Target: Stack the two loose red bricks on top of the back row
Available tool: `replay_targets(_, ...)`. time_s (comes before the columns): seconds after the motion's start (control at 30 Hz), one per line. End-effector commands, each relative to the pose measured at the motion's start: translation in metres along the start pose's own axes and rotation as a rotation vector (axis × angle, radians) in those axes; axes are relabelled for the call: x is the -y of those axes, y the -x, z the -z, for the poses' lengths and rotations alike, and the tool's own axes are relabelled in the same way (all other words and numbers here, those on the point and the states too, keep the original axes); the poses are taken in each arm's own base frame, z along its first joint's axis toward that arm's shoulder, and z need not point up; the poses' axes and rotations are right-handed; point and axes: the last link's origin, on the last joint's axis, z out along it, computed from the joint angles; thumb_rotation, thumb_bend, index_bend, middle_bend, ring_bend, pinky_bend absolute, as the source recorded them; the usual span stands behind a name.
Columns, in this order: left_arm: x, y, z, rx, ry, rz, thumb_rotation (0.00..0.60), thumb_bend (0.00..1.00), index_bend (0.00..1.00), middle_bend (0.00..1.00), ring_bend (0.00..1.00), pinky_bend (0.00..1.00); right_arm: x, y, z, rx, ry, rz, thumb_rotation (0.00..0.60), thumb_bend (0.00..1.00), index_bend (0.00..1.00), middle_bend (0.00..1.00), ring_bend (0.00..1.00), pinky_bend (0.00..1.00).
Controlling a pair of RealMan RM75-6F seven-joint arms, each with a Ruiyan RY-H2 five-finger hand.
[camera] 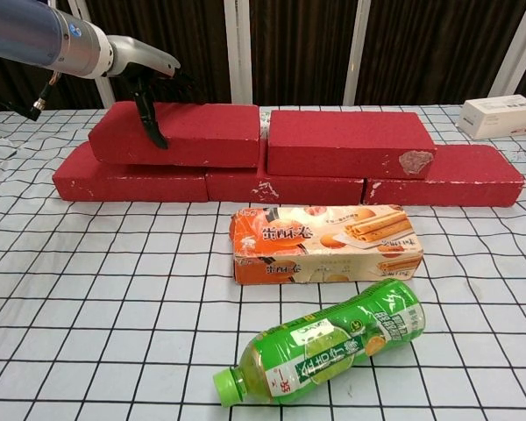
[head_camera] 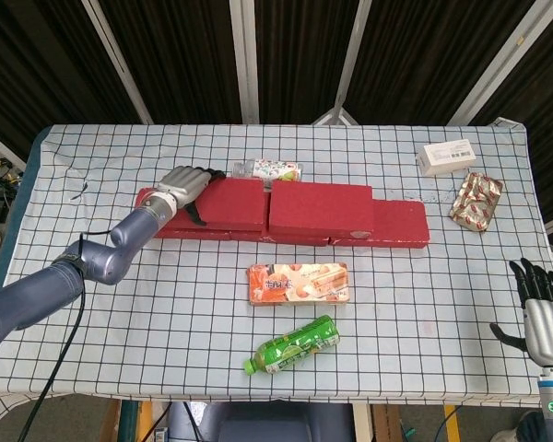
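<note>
Left hand (head_camera: 186,183) grips the left end of the upper left red brick (head_camera: 232,201), its thumb hanging down the brick's front face and the other fingers reaching over the top toward the back edge. Right hand (head_camera: 540,313) hangs off the near right corner of the table, well apart from everything, fingers spread and holding nothing.

Nearest on the checked tablecloth (head_camera: 147,304) lies a green bottle (head_camera: 294,344) on its side, cap pointing toward the near left. Just beyond it sits an orange biscuit box (head_camera: 299,283), lying flat and parallel to the bricks.

Farther back runs the bottom row of red bricks (camera: 289,187), laid end to end across the table. On top of it rest the held brick and, just to its right, the upper right red brick (head_camera: 321,206); the two nearly touch end to end, and the row's right end stays uncovered.

Behind the bricks lies a small clear bottle with a patterned label (head_camera: 275,169). At the far right sit a white box (head_camera: 450,157) and, nearer, a foil snack packet (head_camera: 476,200).
</note>
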Motion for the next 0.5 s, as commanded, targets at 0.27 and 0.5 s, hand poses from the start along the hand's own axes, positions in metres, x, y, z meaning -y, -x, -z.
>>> replay_targets(0.27, -0.0035, 0.0027, -0.0031, 0.006, 0.003, -0.001, 0.6, 0.27, 0.38, 0.26, 0.15, 0.21, 0.0002, 0.0001, -0.0002, 0.003, 0.0, -0.005, 0.6, 0.22, 0.0, 0.0, 0.0, 0.0)
replay_targets(0.5, -0.0054, 0.0048, -0.0047, 0.011, 0.005, -0.004, 0.6, 0.27, 0.38, 0.26, 0.15, 0.21, 0.0003, 0.0002, -0.0004, 0.005, -0.001, -0.005, 0.6, 0.22, 0.0, 0.0, 0.0, 0.0)
